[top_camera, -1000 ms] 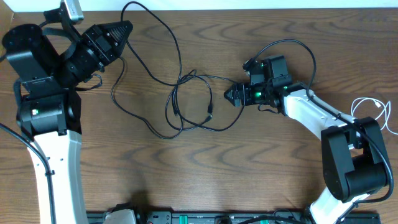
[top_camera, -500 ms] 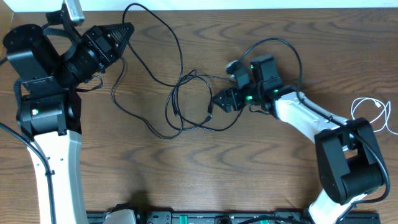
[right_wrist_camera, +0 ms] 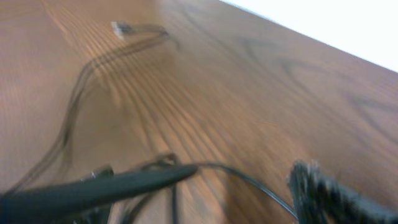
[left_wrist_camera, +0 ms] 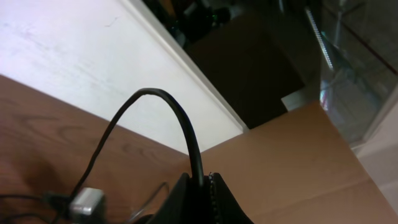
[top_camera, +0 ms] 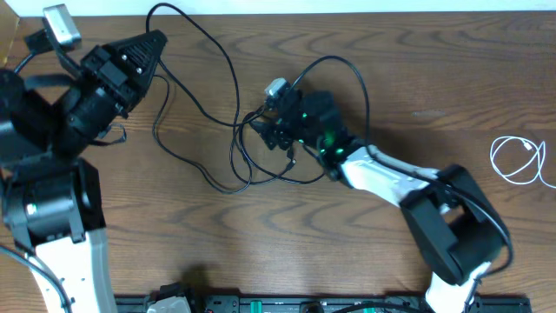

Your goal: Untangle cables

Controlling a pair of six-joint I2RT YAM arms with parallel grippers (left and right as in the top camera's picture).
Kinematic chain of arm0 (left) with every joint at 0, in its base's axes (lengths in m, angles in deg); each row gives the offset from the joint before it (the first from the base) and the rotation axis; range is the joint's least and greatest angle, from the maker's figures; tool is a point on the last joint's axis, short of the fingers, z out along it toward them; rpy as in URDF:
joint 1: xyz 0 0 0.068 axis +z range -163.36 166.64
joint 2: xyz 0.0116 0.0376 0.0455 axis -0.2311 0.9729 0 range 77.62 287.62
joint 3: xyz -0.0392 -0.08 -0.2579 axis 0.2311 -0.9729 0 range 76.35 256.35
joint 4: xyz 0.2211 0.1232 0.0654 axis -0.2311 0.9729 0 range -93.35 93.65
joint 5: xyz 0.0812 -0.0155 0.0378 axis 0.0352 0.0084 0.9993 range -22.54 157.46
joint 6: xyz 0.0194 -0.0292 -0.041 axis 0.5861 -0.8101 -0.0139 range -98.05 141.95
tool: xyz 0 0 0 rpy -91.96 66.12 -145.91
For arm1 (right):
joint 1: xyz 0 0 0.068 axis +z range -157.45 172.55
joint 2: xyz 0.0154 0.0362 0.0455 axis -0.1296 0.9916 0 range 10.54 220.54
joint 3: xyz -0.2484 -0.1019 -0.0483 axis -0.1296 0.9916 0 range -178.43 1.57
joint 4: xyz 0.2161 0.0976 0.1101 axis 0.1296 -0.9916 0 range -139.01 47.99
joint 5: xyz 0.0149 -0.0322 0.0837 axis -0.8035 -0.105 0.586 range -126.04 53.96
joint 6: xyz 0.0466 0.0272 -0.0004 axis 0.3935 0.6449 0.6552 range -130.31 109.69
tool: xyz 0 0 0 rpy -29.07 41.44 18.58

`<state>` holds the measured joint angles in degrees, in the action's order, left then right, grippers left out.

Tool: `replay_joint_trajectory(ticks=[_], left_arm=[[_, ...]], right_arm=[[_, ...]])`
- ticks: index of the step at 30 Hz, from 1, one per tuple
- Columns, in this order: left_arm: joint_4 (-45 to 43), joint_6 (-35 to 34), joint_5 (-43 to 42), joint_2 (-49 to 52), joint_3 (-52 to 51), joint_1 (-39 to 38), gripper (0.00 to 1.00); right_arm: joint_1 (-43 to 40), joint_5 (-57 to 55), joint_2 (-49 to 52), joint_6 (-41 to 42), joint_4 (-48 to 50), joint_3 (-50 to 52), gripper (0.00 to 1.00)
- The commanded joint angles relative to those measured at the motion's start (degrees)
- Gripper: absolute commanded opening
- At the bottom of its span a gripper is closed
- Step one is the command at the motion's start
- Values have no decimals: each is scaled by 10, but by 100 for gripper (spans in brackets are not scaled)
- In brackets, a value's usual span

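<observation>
Two thin black cables point(top_camera: 246, 155) lie crossed in a loose tangle at the table's middle. One of them arcs up to the far left, where my left gripper point(top_camera: 155, 38) is shut on it. In the left wrist view that black cable point(left_wrist_camera: 163, 99) rises in a loop from between the shut fingers point(left_wrist_camera: 186, 196). My right gripper point(top_camera: 266, 123) hovers open over the tangle's top right. In the blurred right wrist view its fingers point(right_wrist_camera: 106, 188) stand wide apart, and a thin black strand point(right_wrist_camera: 249, 177) runs between them, not gripped. A white cable point(top_camera: 518, 161) lies coiled alone at the far right.
The right arm's own thicker black cord point(top_camera: 334, 65) loops above its wrist. The table's back edge meets a white wall point(top_camera: 347, 5). A black rail point(top_camera: 287, 304) runs along the front edge. Cardboard point(left_wrist_camera: 298, 168) shows beyond the table in the left wrist view.
My right arm has swung left from the table's centre-right to over the tangle. The left arm has shifted left and up with the black cable still held.
</observation>
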<state>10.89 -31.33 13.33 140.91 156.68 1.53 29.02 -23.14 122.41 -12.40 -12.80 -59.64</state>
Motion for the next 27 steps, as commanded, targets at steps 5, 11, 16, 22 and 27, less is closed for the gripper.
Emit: replay_joint_trajectory(ticks=[5,11,16,22,27], left_arm=[[-4,-6,-8,-38,5,2,8],[-4,-6,-7,-40,5,22,8],[-3,-6,-8,-40,5,44,8],[-2,-6,-10,-40,5,70,8],[3,-6,-10,-40,5,74,8]], right_arm=[[4,-69,36,-3,82,-2,74],[0,-90,34,-1,189,-2,76],[1,-82,34,-2,255,-2,76],[-19,-83,34,-19,329,-2,50],[-35,-82,29,-18,393,-2,1]])
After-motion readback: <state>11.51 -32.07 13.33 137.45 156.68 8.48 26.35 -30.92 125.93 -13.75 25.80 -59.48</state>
